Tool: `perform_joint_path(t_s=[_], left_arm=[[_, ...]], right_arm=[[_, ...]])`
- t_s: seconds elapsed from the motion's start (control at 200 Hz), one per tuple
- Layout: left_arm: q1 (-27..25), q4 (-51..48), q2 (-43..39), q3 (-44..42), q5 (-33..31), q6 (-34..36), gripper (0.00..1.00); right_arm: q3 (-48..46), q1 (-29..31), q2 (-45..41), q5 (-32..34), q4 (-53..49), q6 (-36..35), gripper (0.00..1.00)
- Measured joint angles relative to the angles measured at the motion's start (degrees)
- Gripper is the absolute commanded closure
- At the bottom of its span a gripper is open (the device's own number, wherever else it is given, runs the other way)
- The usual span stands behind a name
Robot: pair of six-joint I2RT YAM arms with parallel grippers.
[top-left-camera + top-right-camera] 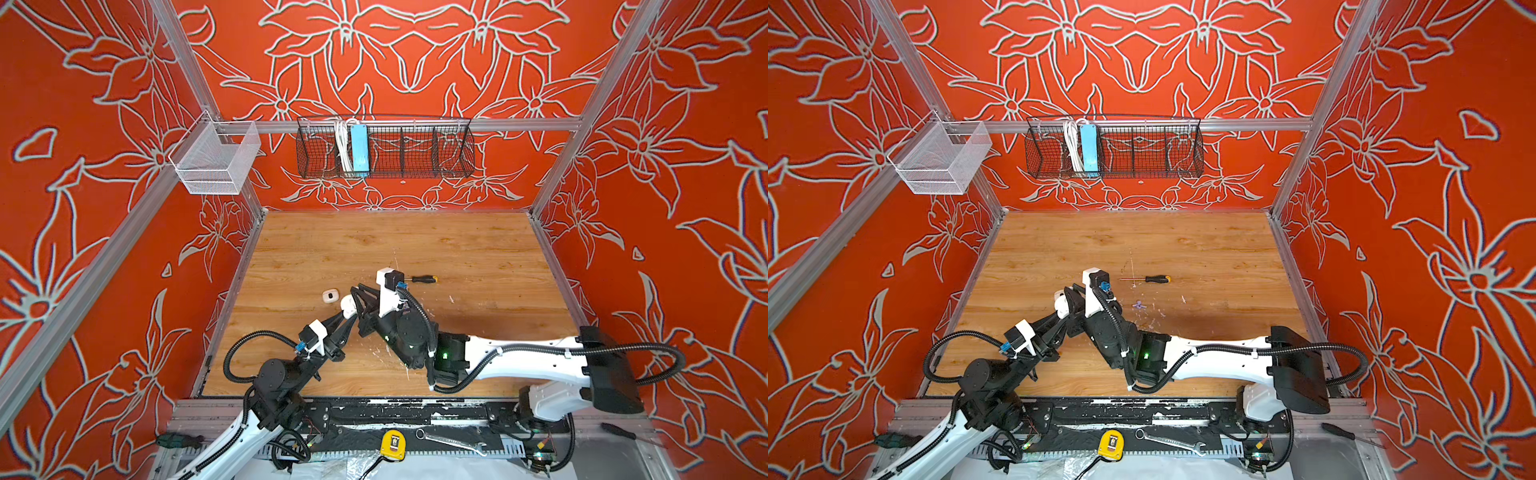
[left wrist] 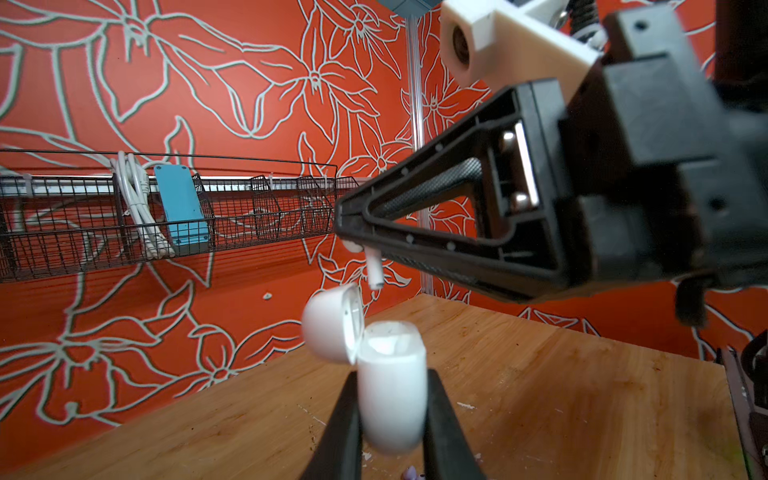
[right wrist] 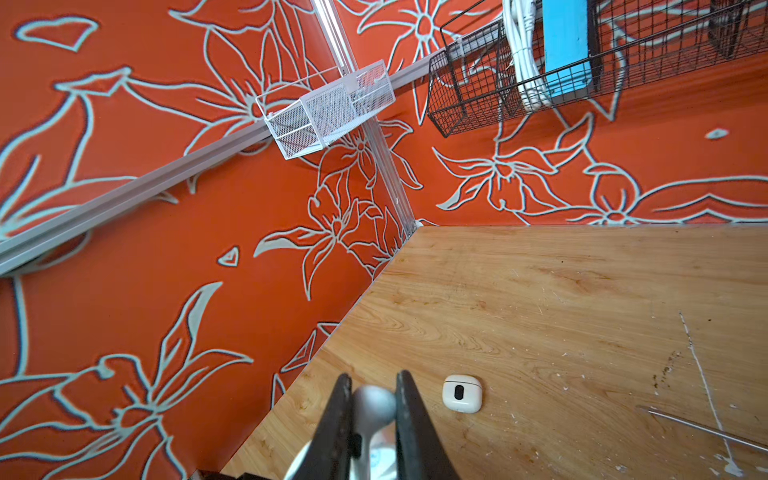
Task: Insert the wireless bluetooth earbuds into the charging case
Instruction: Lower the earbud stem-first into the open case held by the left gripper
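Left wrist | left pincer (image 2: 392, 376) clamps glossy rounded case (image 2: 390, 399) | right pincer (image 2: 352, 240) pinches stemmed earbud (image 2: 374, 272)

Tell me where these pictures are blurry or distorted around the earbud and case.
Left wrist view: the open charging case in the left gripper is slightly soft, the right gripper blurred toward its body, the wire basket bowed. Right wrist view: the earbud between the fingers is out of focus, the table sharp. Both top views: crisp, evenly lit.

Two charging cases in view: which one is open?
The white case clamped in the left hand: its lid is flipped back. The cream case with the dark oval mark lies shut on the table.
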Motion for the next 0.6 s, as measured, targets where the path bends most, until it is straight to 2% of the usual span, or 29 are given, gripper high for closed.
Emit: perform_joint_path(t_s=[0.601], left_arm=[[0.0,-1.8,-2.6,0.0,-0.9,0.0,1.0]], right_arm=[[-2.2,2.6,0.4,2.3,3.3,-1.4,0.93]])
